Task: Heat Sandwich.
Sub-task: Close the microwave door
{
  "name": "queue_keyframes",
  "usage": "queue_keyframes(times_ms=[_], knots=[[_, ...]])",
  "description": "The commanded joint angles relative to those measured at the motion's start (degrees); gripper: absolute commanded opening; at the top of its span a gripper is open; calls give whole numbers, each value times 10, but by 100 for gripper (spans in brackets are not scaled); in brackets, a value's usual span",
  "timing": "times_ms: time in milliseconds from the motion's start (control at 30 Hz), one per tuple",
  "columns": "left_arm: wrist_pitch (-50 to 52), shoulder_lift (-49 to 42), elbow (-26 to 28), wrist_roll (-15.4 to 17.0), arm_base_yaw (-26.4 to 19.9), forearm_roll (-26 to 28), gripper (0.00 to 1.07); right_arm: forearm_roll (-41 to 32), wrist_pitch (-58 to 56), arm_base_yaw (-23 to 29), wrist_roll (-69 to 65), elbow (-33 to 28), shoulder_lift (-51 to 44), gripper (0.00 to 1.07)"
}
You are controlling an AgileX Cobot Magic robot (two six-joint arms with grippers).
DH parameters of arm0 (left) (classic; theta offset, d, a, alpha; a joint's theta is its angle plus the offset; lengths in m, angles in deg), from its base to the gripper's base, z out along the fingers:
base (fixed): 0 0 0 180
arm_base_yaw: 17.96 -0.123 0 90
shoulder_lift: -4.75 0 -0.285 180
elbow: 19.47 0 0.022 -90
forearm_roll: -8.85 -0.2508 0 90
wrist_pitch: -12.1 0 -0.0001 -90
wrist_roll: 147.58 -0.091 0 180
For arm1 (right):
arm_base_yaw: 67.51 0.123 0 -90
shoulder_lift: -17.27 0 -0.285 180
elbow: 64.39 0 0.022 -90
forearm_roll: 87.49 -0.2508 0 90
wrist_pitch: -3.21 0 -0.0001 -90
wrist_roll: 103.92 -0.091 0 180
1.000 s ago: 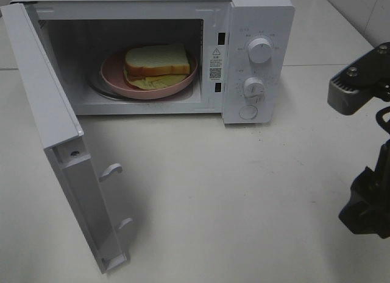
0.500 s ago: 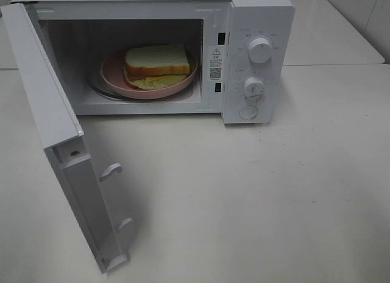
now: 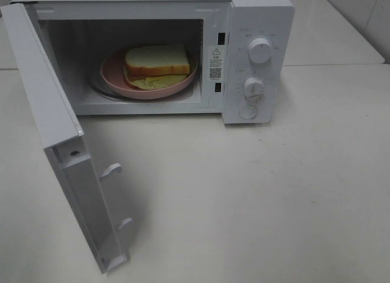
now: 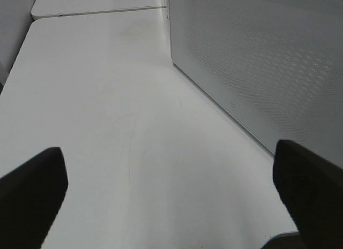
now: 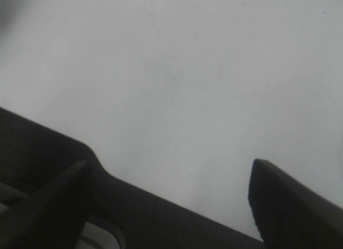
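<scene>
The sandwich (image 3: 156,59) lies on a round pink plate (image 3: 113,76) inside the white microwave (image 3: 256,21), pale filling sticking out at its front. The microwave's door (image 3: 49,112) hangs wide open towards the front left. Neither arm shows in the exterior high view. In the left wrist view my left gripper (image 4: 167,147) stands open and empty above the white table, beside a perforated white panel of the microwave (image 4: 257,61). Over bare white surface in the right wrist view, my right gripper (image 5: 171,163) is open with nothing between its fingers.
Two round knobs (image 3: 260,50) (image 3: 253,87) and a button (image 3: 248,112) sit on the microwave's right-hand panel. The white table (image 3: 256,198) stretches in front of and to the right of the microwave. A seam (image 4: 96,12) crosses the table in the left wrist view.
My right arm, seen at the right edge of the exterior high view a second ago, has left that view. The sandwich, plate and door have not moved.
</scene>
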Motion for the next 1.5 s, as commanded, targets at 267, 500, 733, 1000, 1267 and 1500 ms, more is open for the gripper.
queue_keyframes(times_ms=[267, 500, 733, 1000, 1267, 1500], knots=[[7, 0, -1, 4, -2, 2, 101, -4, 33, -100, 2, -70, -124, 76], [7, 0, -1, 4, -2, 2, 101, -5, 73, -153, 2, -124, -192, 76], [7, 0, -1, 4, -2, 2, 101, -8, 99, -198, 2, -147, -269, 76], [7, 0, -1, 4, -2, 2, 101, -8, 99, -215, 2, -147, -295, 76], [7, 0, -1, 4, -2, 2, 101, -8, 99, -215, 2, -147, -295, 76], [7, 0, -1, 4, -2, 2, 101, -8, 99, -215, 2, -147, -295, 76]])
